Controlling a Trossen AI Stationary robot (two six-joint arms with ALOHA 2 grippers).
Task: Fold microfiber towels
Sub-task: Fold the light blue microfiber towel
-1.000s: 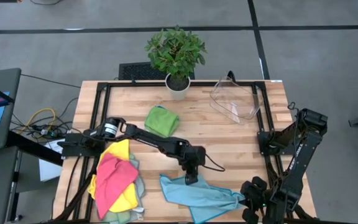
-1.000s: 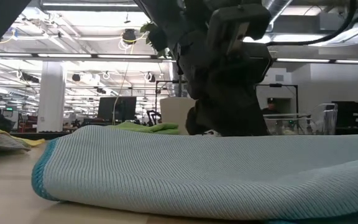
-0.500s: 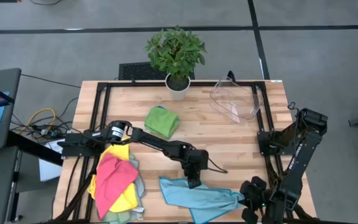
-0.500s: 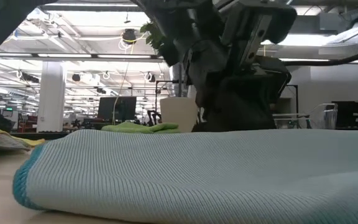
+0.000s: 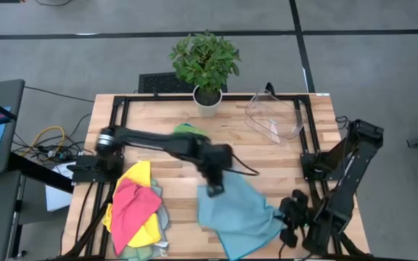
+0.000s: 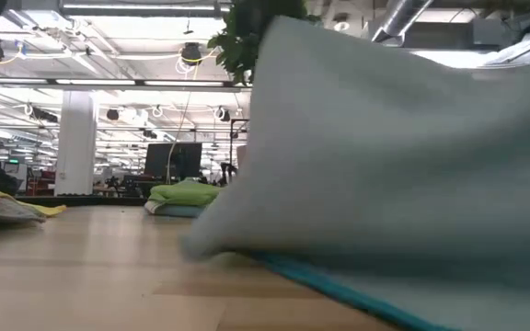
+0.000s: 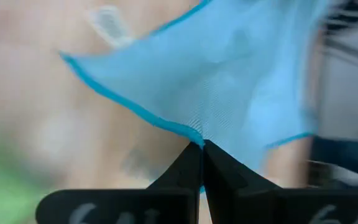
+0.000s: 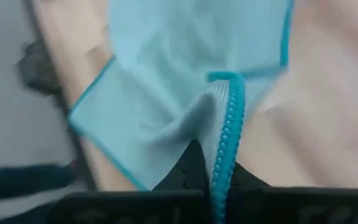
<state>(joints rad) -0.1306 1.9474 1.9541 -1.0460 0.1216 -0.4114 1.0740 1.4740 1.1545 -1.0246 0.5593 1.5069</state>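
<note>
A rumpled heap of pink, yellow and sage-green microfiber towels [image 5: 135,210] is shown at the left front of the pale wooden slatted table [image 5: 151,116]; its lower edge is cut off in the high view, and in the low view only a pink and yellow sliver appears at the left margin. Behind it, a folded bright green microfiber towel [image 5: 188,131] is seen near the table's middle, largely hidden beneath the left arm; in the low view it is seen lying flat on the wood. The left gripper [image 5: 215,190] is held over the centre of the table, pinched shut on one corner of the pale teal microfiber towel with a darker teal hem [image 5: 236,217]. That corner is seen nipped between the two dark fingertips [image 7: 216,163] in the left wrist view. The teal towel is spread from this corner toward the front right of the table, where its opposite corner is clamped in the closed right gripper [image 5: 289,220]; the hem is seen bunched between that gripper's own fingers [image 8: 191,165]. In the low view the raised cloth is blurred and fills the right half, with the right gripper out of view. At the far edge stand a potted green plant in a white pot [image 5: 206,67] and, to its right, a clear plastic bin [image 5: 274,116].
</note>
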